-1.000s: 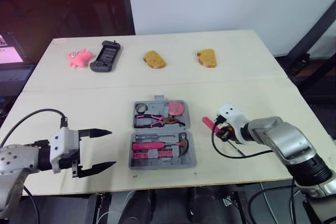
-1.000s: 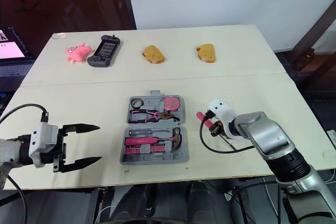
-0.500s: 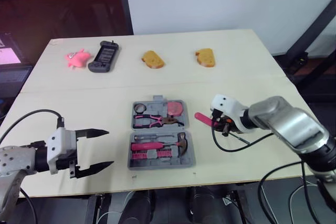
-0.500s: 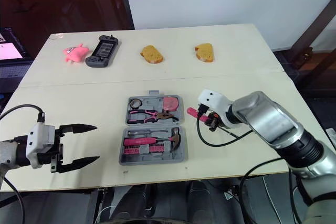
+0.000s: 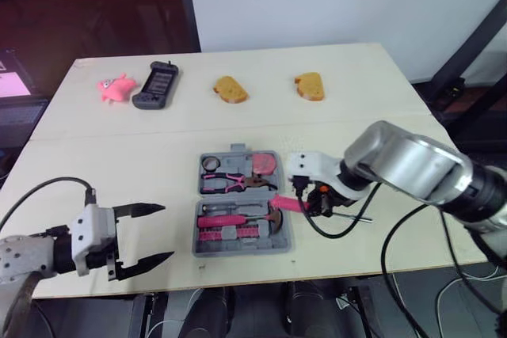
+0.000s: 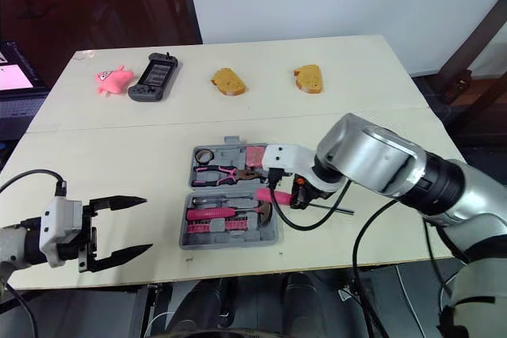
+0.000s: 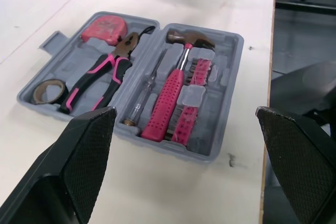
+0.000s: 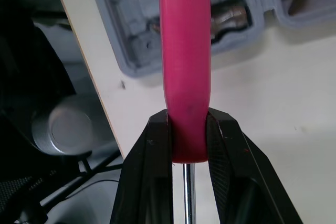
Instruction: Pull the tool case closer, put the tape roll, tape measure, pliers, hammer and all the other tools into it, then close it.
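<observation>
- The right gripper [image 8: 187, 118] has its black fingers clamped on the smooth, glossy pink handle of a screwdriver [image 8: 185, 51]. The thin bare-metal shaft runs back between them.
- That handle hangs over the right edge of the open tool case [image 5: 238, 248], a grey moulded-plastic shell lying near the front of the pale table [image 5: 356, 116].
- In its shaped recesses lie a hammer [image 7: 173, 95] with a dimpled pink grip, pink-and-black pliers [image 7: 102, 72], a rounded tape measure [image 7: 105, 27] and a tape roll [image 7: 48, 90].
- The left gripper [image 5: 165, 233] hovers left of the case, its fine-textured fingers wide apart and holding nothing.
</observation>
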Controlling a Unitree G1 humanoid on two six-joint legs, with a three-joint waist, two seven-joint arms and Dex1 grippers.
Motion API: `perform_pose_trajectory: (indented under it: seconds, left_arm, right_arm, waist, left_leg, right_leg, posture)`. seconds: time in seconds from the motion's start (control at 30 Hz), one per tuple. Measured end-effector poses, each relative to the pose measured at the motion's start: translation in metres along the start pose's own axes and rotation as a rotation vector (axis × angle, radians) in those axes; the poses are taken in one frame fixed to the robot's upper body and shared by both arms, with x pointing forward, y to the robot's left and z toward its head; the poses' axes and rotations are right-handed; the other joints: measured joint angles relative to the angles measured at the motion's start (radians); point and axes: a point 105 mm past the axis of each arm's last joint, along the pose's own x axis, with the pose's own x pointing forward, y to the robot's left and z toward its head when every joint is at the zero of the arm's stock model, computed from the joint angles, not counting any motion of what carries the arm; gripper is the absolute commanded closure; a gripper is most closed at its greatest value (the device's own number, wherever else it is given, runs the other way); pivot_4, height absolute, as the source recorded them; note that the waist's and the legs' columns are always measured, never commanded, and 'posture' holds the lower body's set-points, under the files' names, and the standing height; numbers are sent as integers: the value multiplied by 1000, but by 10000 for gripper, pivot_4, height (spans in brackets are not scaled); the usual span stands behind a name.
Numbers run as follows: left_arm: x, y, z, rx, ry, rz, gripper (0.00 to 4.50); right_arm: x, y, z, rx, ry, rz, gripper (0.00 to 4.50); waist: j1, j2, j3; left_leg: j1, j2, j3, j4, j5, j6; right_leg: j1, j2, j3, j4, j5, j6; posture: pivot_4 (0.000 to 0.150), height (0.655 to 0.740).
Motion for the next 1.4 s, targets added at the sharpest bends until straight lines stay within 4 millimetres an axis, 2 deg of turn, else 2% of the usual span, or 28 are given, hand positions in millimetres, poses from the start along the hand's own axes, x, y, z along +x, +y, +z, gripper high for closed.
perform_pose_trajectory:
  seconds: [0.13,0.33,0.57,0.77,1.03,1.4]
  left_arm:
    - [-1,-2,0,-7,8,14,0]
    - [1,2,5,4,7,19,0]
    - [3,9,11,27,9,12,0]
    - [4,12,13,31,6,6,0]
    - [5,17,15,39,-3,4,0]
    - [9,13,11,20,3,-13,0]
  right_arm:
    - [15,-36,-26,211,-59,-97,41020]
    - [41,-63,-57,415,-90,-185,41020]
    - [48,-83,-65,505,-162,-318,41020]
    - [48,-80,-65,504,-180,-343,11773]
    - [45,-72,-78,461,-104,-345,11773]
    - [47,-77,-70,429,-141,-347,11773]
  waist:
    - [15,0,0]
    - [12,0,0]
    - [-2,0,0]
    - [-1,0,0]
    - [-3,0,0]
    - [-3,0,0]
  left_leg:
    - [0,-2,1,0,0,0]
    - [0,-1,2,0,0,0]
    - [0,-2,1,-1,0,0]
    - [1,-1,1,0,0,0]
    - [1,-1,1,0,0,0]
    - [1,-1,0,0,0,0]
  right_leg:
    - [1,-1,1,-1,0,0]
    - [-1,0,1,1,0,0]
    - [0,1,1,1,1,0]
    - [2,1,1,1,1,0]
    - [2,1,1,1,0,0]
    - [1,1,1,1,0,0]
  posture:
    - [1500,7400]
    - [1500,7400]
    - [1500,7400]
    - [1500,7400]
    - [1500,7400]
    - [1500,7400]
